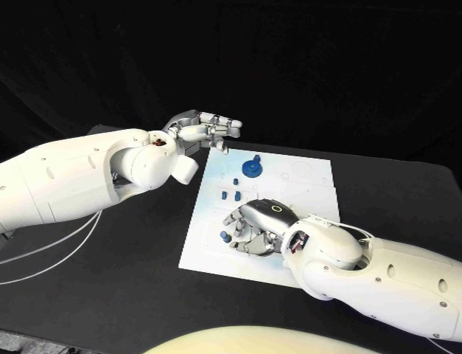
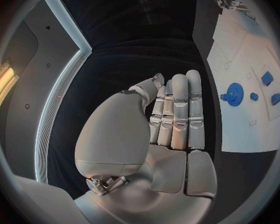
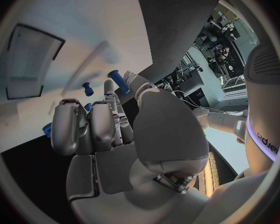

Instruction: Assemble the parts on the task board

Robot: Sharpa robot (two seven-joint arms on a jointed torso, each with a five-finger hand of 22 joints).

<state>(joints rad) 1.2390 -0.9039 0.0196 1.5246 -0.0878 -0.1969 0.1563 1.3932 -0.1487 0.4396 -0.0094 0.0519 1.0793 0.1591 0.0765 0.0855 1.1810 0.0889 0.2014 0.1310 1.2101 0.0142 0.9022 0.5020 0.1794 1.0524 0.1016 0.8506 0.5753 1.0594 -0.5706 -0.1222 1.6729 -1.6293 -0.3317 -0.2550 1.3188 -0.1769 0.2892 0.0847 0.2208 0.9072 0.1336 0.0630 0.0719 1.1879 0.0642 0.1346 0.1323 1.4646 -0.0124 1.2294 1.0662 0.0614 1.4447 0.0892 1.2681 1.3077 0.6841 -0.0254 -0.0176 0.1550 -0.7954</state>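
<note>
The white task board [image 1: 295, 184] lies in the middle of the black table. A blue gear [image 1: 251, 168] stands near its far end, with small blue pegs [image 1: 228, 195] just in front of it. My right hand [image 1: 254, 225] hovers palm down over the board's near left part. In the right wrist view it holds nothing; a tilted blue peg [image 3: 119, 81] shows between thumb and a fingertip, and another peg [image 3: 88, 89] stands on the board [image 3: 65, 25] beyond. My left hand [image 1: 204, 129] is at the board's far left corner, fingers stretched out and holding nothing [image 2: 174, 114]; the gear [image 2: 233, 92] is off to its side.
A further blue piece [image 1: 225, 236] lies on the board by my right hand's fingertips. A rectangular recess [image 3: 31, 59] shows in the board ahead of the right hand. Thin white cables [image 1: 50, 247] trail across the table under my left arm.
</note>
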